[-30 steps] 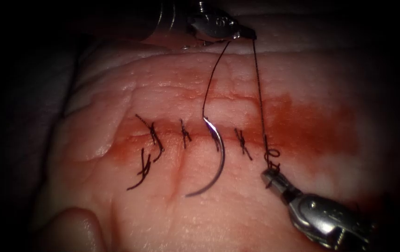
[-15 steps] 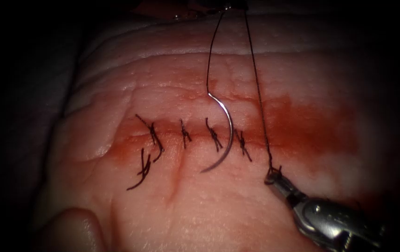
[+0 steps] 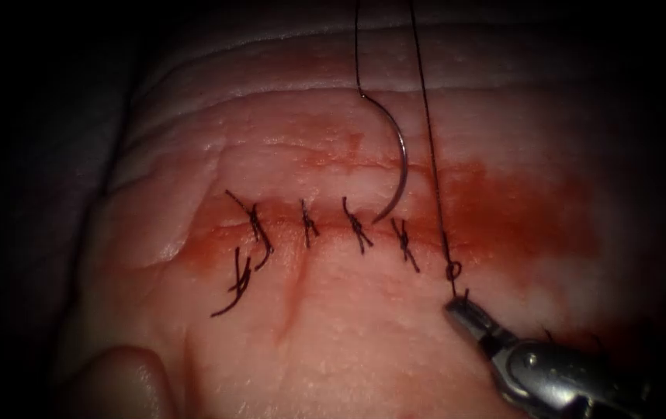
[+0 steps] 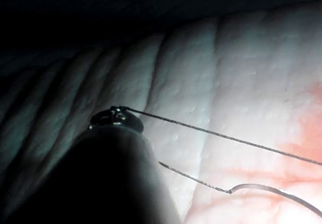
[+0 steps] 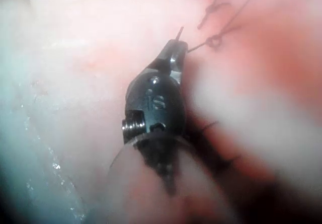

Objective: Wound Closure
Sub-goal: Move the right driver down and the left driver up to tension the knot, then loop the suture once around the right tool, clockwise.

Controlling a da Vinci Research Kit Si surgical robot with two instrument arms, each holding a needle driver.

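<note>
Where the jaws meet: the right tool is clamped on the thread's short end just below a small loop at the right end of the cut; the right wrist view shows the same closed tip with the loop beside it.
Left tool: in the left wrist view its tip has the thread running taut from it; whether its jaws are open or closed cannot be told.
Needle: the needle hangs free on the thread, out of the tissue, its point just above the cut between the third and fourth stitches; neither tool holds it.
Change from earlier: the left tool, in the endoscope view a second ago, has risen out of the top of that view; the needle has been drawn up from across the cut; the tangle at the right tool has narrowed to the one loop.
Around: four knotted stitches cross the cut to the left of the loop; cut thread ends lie below the leftmost; red fluid stains the tissue along the cut.
In the way: the hanging needle crosses in front of the tissue above the cut, close to the taut strand.
</note>
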